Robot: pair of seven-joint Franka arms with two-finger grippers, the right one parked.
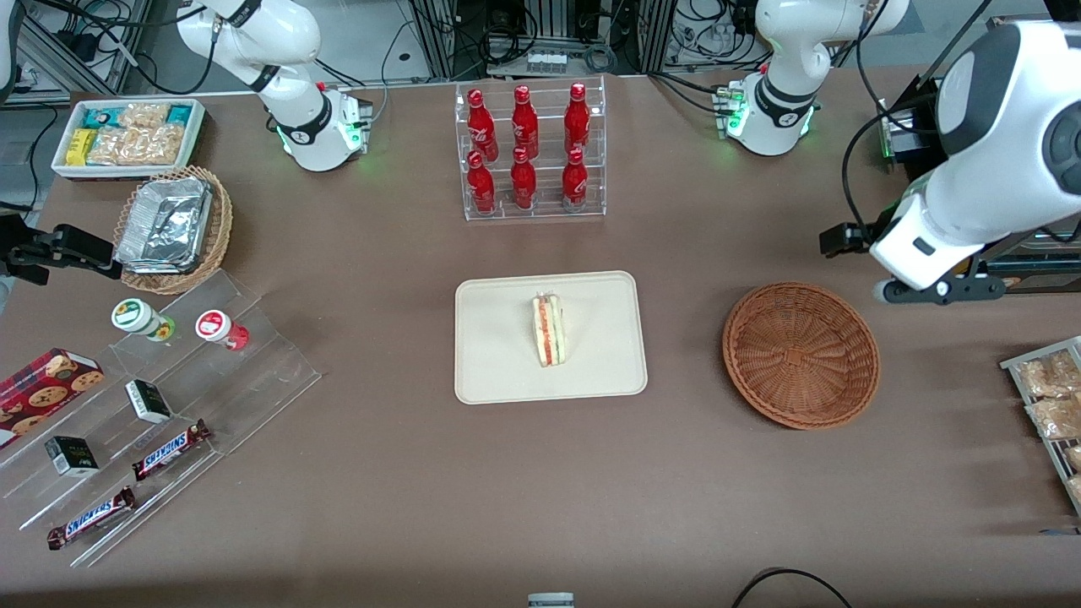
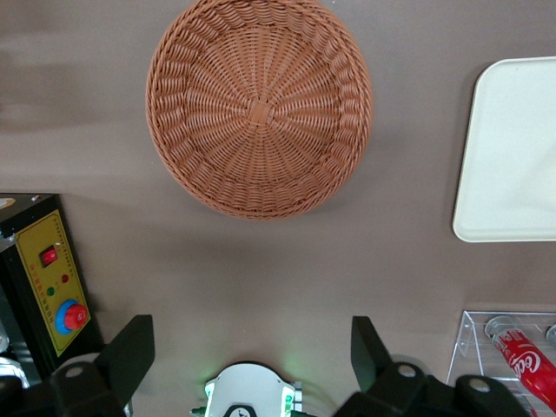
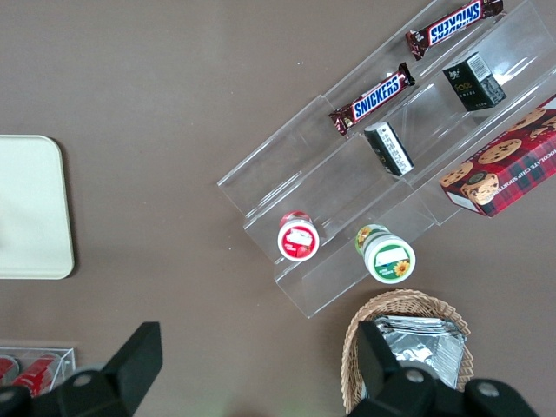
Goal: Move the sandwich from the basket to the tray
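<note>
The sandwich lies on the cream tray in the middle of the table, its red, orange and green layers facing up. Beside the tray, toward the working arm's end, the reddish-brown basket stands empty; its bare woven bottom shows in the left wrist view. My left gripper hangs open and empty above the table, farther from the front camera than the basket and apart from it. A corner of the tray also shows in that view.
A clear rack of red bottles stands farther from the front camera than the tray. A black control box and the working arm's base lie near the gripper. A wire rack of snack packets sits at the working arm's end.
</note>
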